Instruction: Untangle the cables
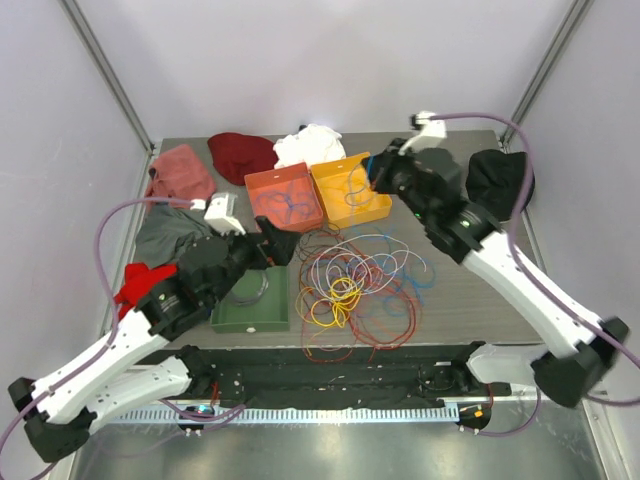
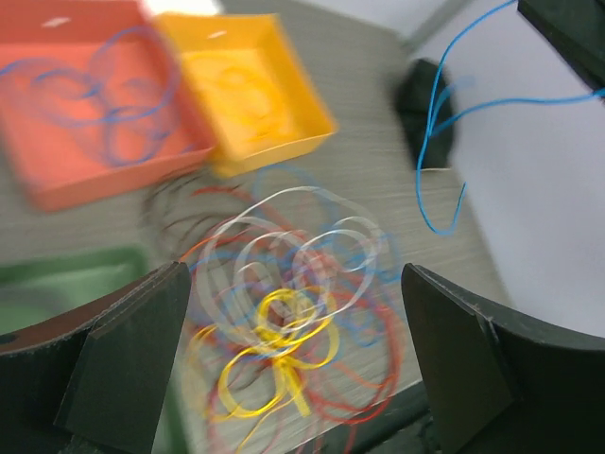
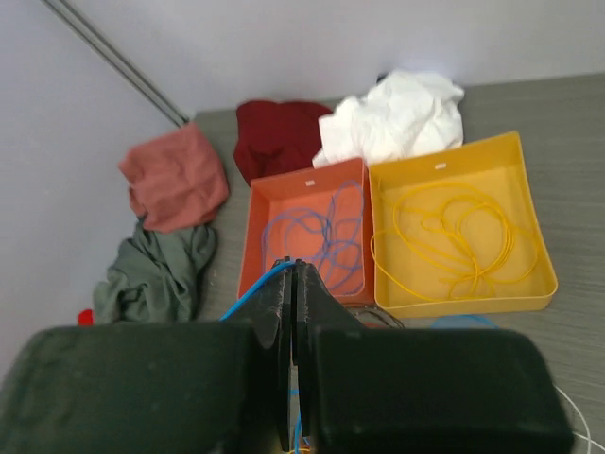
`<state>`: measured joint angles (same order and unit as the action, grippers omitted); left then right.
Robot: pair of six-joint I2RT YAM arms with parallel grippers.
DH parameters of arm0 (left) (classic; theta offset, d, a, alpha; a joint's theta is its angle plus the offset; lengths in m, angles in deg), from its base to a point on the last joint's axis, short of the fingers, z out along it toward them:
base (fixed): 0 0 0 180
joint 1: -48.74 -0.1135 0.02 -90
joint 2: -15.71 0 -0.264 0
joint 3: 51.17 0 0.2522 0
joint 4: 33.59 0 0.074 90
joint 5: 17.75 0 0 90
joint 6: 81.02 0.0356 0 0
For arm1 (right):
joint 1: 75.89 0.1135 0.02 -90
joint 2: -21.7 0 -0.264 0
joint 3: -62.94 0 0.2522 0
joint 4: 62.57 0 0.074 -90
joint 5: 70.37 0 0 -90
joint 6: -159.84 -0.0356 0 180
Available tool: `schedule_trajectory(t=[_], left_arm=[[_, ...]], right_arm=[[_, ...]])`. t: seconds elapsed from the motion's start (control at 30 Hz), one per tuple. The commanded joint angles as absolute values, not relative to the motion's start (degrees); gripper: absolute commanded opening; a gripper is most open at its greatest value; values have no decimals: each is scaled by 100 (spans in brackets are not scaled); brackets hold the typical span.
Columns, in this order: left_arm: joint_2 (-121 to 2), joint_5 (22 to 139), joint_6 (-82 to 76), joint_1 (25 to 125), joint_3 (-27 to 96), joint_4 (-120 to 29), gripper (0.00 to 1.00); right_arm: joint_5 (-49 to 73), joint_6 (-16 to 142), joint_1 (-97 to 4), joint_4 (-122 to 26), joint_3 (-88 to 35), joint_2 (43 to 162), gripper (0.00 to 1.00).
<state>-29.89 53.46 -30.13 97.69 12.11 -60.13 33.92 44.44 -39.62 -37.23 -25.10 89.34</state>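
Note:
A tangle of red, yellow, white and blue cables lies on the table in front of the trays. My left gripper is open and empty; in the left wrist view it hovers over the tangle. My right gripper is raised above the trays and is shut on a blue cable, which hangs down from it in the left wrist view. An orange tray holds blue cables. A yellow tray holds a yellow cable.
A green tray sits left of the tangle, under my left arm. Cloths lie around: pink, dark red, white, grey-green, red, and black at the right.

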Motion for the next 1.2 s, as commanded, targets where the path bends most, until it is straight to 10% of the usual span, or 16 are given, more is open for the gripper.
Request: schedule_trajectory(t=[0.0, 0.93, 1.17], left_arm=[[-2359, 3982, -3592, 9770, 883, -7599, 100], [-1830, 3779, -3558, 9770, 530, -8031, 100], [-1961, 3832, -3549, 9770, 434, -7838, 100]], right_arm=[[2913, 4304, -3942, -4125, -3201, 9919, 1], [2130, 4567, -3660, -3150, -7756, 15204, 1], [2830, 5103, -3555, -2149, -8088, 15450, 43]])
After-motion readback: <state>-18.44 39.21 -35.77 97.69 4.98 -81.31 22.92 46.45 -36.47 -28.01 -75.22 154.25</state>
